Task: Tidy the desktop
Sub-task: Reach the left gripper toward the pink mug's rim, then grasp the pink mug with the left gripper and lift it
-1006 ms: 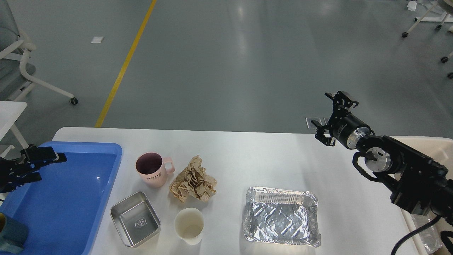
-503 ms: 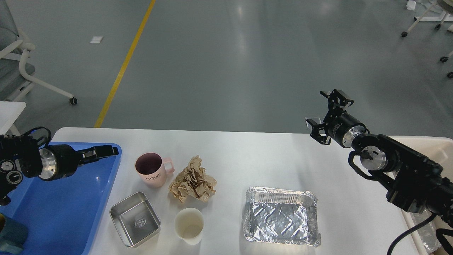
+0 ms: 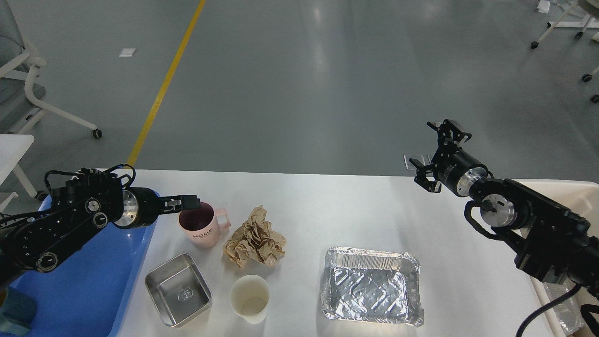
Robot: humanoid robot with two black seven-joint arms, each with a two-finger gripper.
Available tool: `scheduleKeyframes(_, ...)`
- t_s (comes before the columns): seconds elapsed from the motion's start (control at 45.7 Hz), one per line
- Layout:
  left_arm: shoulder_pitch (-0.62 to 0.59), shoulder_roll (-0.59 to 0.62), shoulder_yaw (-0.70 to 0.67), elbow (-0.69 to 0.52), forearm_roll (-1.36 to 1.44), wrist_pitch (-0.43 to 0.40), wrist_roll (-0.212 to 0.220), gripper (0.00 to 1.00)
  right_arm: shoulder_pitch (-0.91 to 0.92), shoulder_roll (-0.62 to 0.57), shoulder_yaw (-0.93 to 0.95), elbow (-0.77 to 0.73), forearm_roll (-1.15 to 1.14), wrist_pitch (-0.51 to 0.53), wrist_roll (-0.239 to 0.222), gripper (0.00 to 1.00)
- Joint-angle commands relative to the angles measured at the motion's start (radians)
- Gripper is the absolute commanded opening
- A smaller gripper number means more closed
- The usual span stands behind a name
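Note:
The white desktop point(image 3: 327, 210) carries a pink mug point(image 3: 202, 227) marked HOME, a crumpled brown paper point(image 3: 255, 238), a small steel tray point(image 3: 178, 289), a paper cup point(image 3: 250, 298) and a foil tray point(image 3: 372, 285). My left gripper point(image 3: 186, 202) reaches in from the left, its tip at the mug's left rim. It is seen edge-on, so its fingers cannot be told apart. Over the desktop's far right edge my right gripper point(image 3: 433, 149) hangs open, holding nothing.
A blue plastic tray point(image 3: 79, 276) lies at the left end under my left arm, with a teal object point(image 3: 16, 313) at its near corner. A cream bin point(image 3: 578, 194) stands beside the right end. Office chairs stand on the grey floor beyond.
My left arm has swung right, from over the blue tray to the pink mug's rim. The right gripper shifted only slightly. The things on the desktop have not moved.

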Motion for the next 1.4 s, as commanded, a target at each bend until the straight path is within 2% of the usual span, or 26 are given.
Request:
scheduleKeyframes(0.0, -0.001, 0.003, 0.008, 0.002, 0.023, -0.006, -0.002, 0.74, 0.001, -0.005, 0.0, 0.001, 0.0, 0.0, 0.0, 1.0)
scheduleKeyframes(0.175, -0.005, 0.012, 0.084, 0.004, 0.027, -0.001, -0.019, 0.74, 0.002, -0.003, 0.0, 0.0, 0.0, 0.0, 0.0, 1.0)
scheduleKeyframes(0.306, -0.001, 0.003, 0.089, 0.011, 0.061, 0.0, -0.023, 0.73, -0.001, -0.005, -0.001, 0.0, 0.0, 0.0, 0.0, 1.0)
scheduleKeyframes(0.415, -0.002, 0.0, 0.089, 0.028, 0.069, 0.005, -0.048, 0.73, -0.002, -0.005, 0.0, 0.001, 0.0, 0.0, 0.0, 1.0)
scheduleKeyframes(0.503, -0.005, 0.001, 0.089, 0.033, 0.069, 0.0, -0.057, 0.56, -0.002, -0.011, 0.0, 0.001, 0.0, 0.0, 0.0, 1.0)
scheduleKeyframes(0.59, -0.014, 0.001, 0.089, 0.049, 0.069, -0.006, -0.057, 0.44, -0.002, -0.012, 0.0, 0.001, 0.0, 0.002, 0.0, 1.0)
scheduleKeyframes(0.634, -0.016, 0.0, 0.091, 0.063, 0.069, -0.008, -0.057, 0.35, -0.004, -0.012, -0.001, 0.003, 0.0, 0.002, 0.0, 1.0)
scheduleKeyframes(0.743, -0.019, -0.002, 0.104, 0.085, 0.069, -0.008, -0.069, 0.24, -0.008, -0.014, 0.0, 0.006, 0.0, 0.002, 0.0, 1.0)
scheduleKeyframes(1.181, -0.018, 0.0, 0.11, 0.112, 0.069, -0.006, -0.143, 0.02, -0.011, -0.028, 0.0, 0.017, -0.007, 0.002, 0.002, 1.0)
scheduleKeyframes(1.377, -0.022, 0.0, 0.109, 0.106, 0.064, -0.009, -0.164, 0.01, -0.011, -0.025, 0.0, 0.015, -0.008, 0.002, 0.002, 1.0)
